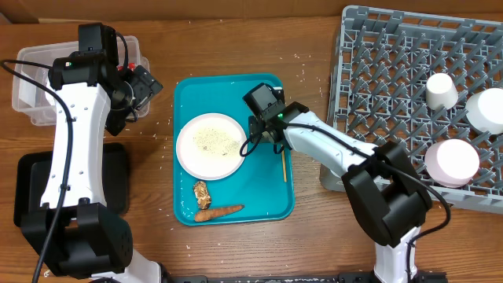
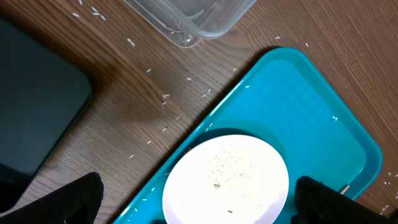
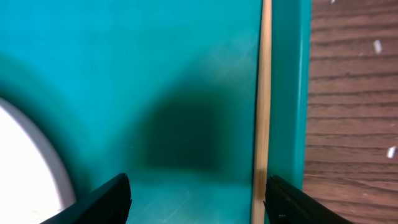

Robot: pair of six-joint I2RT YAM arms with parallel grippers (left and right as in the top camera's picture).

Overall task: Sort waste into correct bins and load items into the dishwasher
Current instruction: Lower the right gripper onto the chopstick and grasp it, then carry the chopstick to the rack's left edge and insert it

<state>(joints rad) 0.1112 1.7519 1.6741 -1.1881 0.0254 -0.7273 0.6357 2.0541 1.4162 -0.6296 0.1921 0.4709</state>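
Right gripper (image 3: 196, 190): black jaws spread over glossy teal tray (image 3: 186, 74), thin wooden stick (image 3: 265, 93) against its rim. Left gripper (image 2: 199, 186): jaws wide apart above round white plate (image 2: 227, 168).

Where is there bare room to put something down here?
Bare: the teal tray above the white plate, and the grey rack, left half. Crowded: tray's bottom edge with brown lump and carrot; rack's right side with cup, bowl, pink plate.
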